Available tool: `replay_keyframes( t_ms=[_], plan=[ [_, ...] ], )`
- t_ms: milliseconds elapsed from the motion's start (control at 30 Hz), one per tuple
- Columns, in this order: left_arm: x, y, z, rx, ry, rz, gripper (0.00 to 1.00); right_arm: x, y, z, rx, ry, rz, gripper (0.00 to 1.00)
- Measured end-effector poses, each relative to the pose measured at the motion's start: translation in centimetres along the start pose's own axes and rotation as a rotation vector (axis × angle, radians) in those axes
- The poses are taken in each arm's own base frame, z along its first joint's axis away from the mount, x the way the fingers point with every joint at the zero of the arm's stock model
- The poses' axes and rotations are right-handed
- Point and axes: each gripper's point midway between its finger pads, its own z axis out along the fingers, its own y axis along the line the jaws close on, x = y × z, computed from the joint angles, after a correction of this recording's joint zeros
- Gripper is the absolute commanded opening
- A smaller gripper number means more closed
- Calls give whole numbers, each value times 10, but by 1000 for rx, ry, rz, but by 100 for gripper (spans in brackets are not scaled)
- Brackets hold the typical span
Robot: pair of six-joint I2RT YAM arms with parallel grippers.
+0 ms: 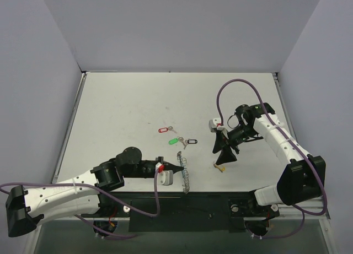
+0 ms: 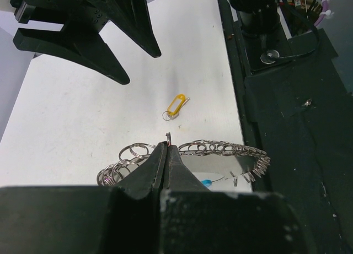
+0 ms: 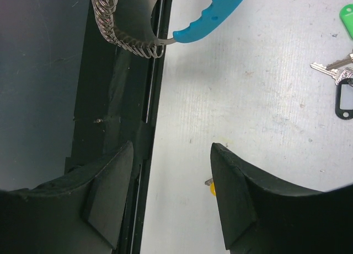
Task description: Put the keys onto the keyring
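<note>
**A:** Where do we find the keyring (image 1: 185,177)?

**B:** We hold it above the surface (image 1: 121,111), close to the 6 o'clock edge in the top view. The silvery coil runs from 12 toward 6. We see its blue segment (image 3: 212,17) best from the right wrist.

**A:** And our left tool (image 2: 167,148)?

**B:** We see its jaws fully closed, with a thin wire end of the keyring poking out between the tips, so we have the ring pinched. The tool reaches in from 9 o'clock of the coil.

**A:** The right tool (image 1: 224,156)?

**B:** Its jaws stand apart with nothing between them. It hangs at 3 o'clock of the keyring, tips pointing down. The yellow-tagged key (image 1: 220,166) lies on the surface just at 6 o'clock of those tips. They do not touch it.

**A:** The other keys?

**B:** They all lie loose at 12 o'clock of the coil. The red-tagged key (image 1: 164,129) is farthest, and the green-tagged key (image 1: 174,140) is at its 5 o'clock. The black-tagged key (image 1: 191,141) is just at 3 o'clock of the green one. None sits on the ring.
</note>
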Motion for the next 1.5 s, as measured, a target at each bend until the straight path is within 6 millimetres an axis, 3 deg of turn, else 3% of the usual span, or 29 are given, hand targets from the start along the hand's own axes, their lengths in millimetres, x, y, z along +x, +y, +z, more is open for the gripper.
replay_keyframes(
  t_ms=[433,633,833,967,1133,1500],
  plan=[
    [6,2,-1,8,44,49,0,6,1,1,-11,7,-26,53],
    [6,4,-6,-28,30,39,0,27,4,4,-24,76,-57,50],
    [11,6,-18,-73,23,25,0,48,-20,4,138,260,-35,49],
    [7,10,-28,-112,10,34,0,59,-39,5,266,326,102,42],
    [2,16,-40,-164,-3,52,0,70,-70,9,387,350,351,42],
    [14,17,-46,-180,50,60,0,96,-88,28,444,377,652,40]
  ],
)
